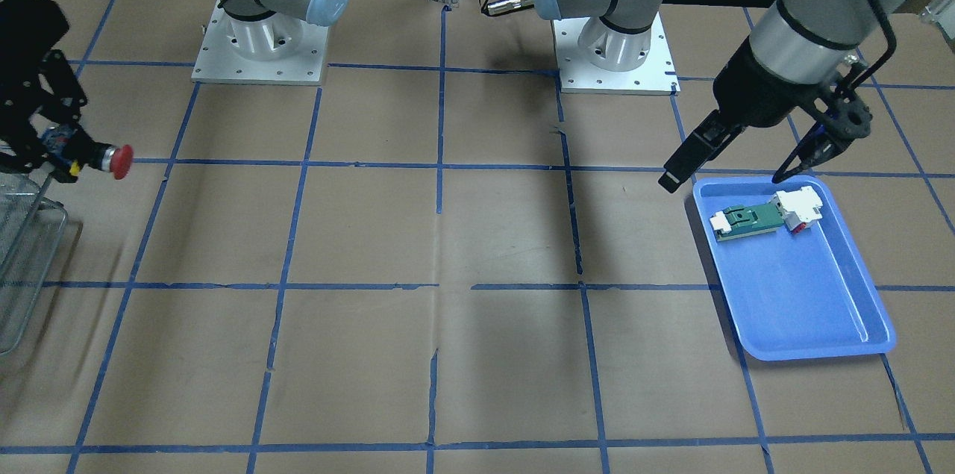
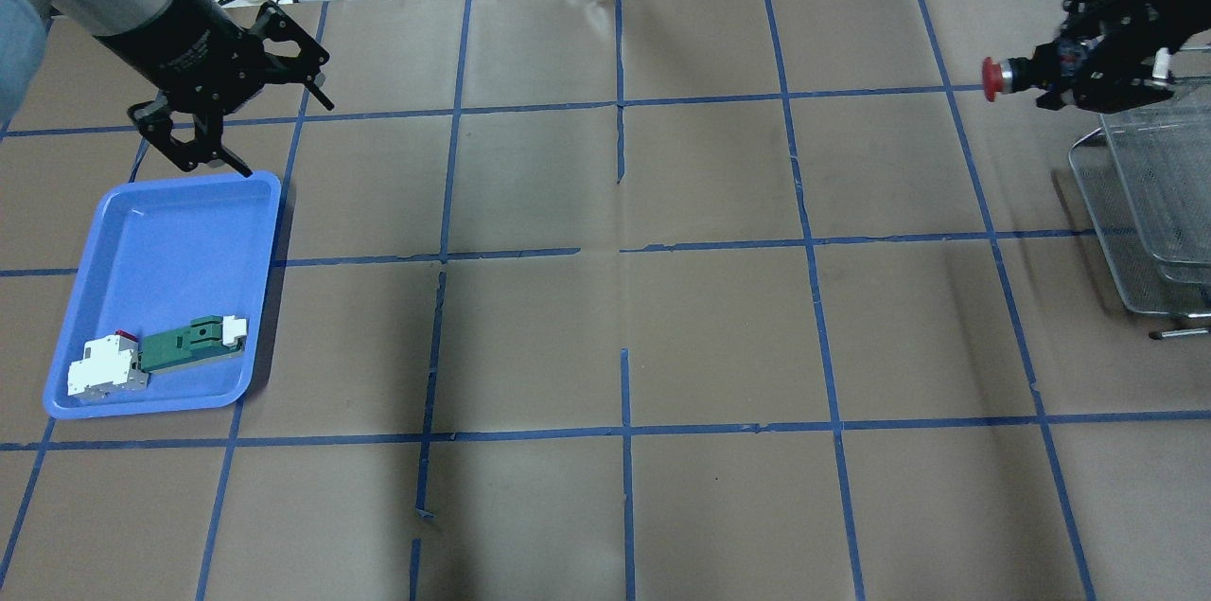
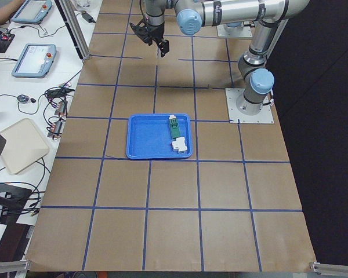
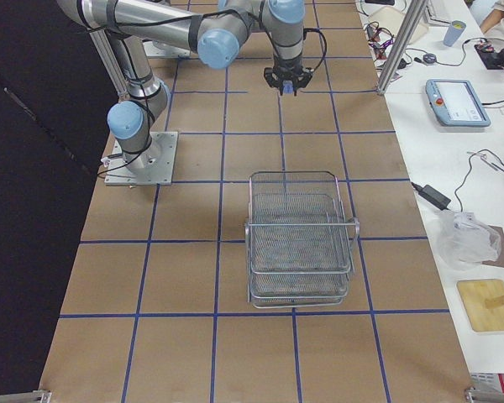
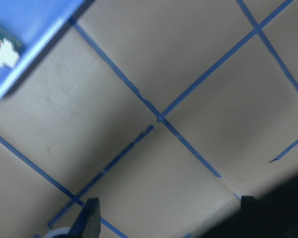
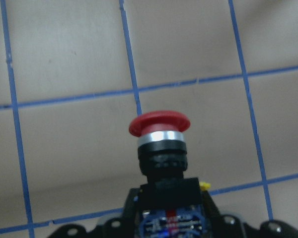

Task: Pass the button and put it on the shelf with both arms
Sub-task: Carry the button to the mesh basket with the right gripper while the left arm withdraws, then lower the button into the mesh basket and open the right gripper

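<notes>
My right gripper (image 2: 1079, 76) is shut on the button (image 2: 1003, 76), gripping its rear block. The red head points sideways toward the table's middle. The button hangs in the air just beyond the far end of the wire shelf (image 2: 1149, 203). It shows close up in the right wrist view (image 6: 159, 126) and at the left edge of the front view (image 1: 112, 159). The shelf (image 4: 301, 239) looks empty. My left gripper (image 2: 284, 139) is open and empty, raised over the table beside the blue tray (image 2: 142, 407).
The blue tray (image 1: 791, 351) holds a green-and-white module (image 1: 750, 222) with a white block (image 1: 800, 209) beside it. Brown paper with a blue tape grid covers the table. The two arm bases (image 1: 257, 48) stand at the robot's edge.
</notes>
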